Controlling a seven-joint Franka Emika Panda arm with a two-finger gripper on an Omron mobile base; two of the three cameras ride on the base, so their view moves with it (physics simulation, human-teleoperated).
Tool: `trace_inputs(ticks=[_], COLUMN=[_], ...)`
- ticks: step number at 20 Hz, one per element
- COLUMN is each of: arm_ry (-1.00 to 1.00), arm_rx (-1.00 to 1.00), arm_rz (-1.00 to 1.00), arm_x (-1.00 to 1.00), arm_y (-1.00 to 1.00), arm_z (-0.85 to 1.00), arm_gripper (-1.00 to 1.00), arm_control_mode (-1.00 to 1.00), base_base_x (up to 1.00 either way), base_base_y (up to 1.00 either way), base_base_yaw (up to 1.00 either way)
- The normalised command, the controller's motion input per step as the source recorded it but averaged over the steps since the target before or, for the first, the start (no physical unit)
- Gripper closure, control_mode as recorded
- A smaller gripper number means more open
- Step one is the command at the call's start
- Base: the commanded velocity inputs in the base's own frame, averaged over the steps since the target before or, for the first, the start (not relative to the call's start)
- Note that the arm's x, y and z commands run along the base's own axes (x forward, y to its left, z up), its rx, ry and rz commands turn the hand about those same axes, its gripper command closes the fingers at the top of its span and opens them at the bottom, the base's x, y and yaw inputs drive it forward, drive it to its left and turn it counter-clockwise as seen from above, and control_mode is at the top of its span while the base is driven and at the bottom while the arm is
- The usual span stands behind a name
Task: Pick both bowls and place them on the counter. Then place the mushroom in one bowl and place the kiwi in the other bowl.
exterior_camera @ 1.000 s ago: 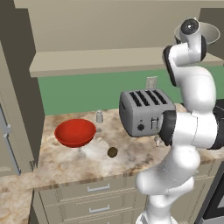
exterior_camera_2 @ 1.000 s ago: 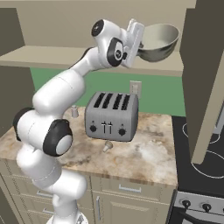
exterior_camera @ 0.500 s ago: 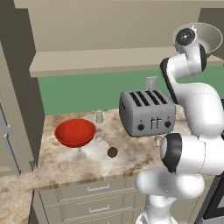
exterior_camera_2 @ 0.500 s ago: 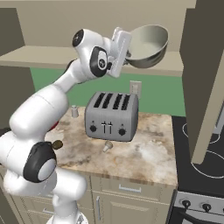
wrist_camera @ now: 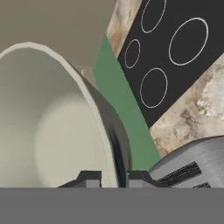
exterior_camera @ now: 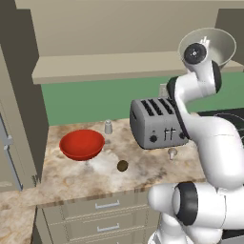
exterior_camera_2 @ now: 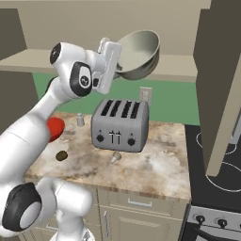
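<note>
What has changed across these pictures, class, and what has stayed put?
The end effector, clamped on the silvery-grey bowl, has carried it leftward away from the shelf, tilted, above the toaster. Red bowl, kiwi, mushroom and shaker on the counter have not moved.

light: even, bright, rendered; shadows: soft, faint | glare: none | focus: sharp; no edge distortion

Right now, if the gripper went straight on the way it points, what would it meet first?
The gripper is clamped on the rim of the silvery-grey bowl, so that fills its near path. Beyond the rim, the hand view looks down on the green wall and the stovetop; depth is unclear.
</note>
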Motion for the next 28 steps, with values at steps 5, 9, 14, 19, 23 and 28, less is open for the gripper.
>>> trace_inputs(ticks=[5,9,14,19,23,28], arm_ry=[0.0,0.0,0.0,0.01,0.09,0.06], arm_rx=[0.01,0.06,0.11,0.14,0.18,0.14], arm_rz=[0.0,0.0,0.0,0.0,0.0,0.0], arm_x=[-0.67,-0.65,-0.58,-0.5,-0.38,-0.33], arm_y=[0.51,0.47,0.48,0.53,0.54,0.64], arm_z=[-0.02,-0.01,-0.04,-0.05,-0.05,-0.18], arm_gripper=[1.0,1.0,1.0,1.0,1.0,1.0], arm_control_mode=[-1.0,-1.0,-1.0,-1.0,-1.0,-1.0], base_base_x=[0.0,0.0,0.0,0.0,0.0,0.0], base_base_y=[0.0,0.0,0.0,0.0,0.0,0.0], base_base_yaw=[0.0,0.0,0.0,0.0,0.0,0.0])
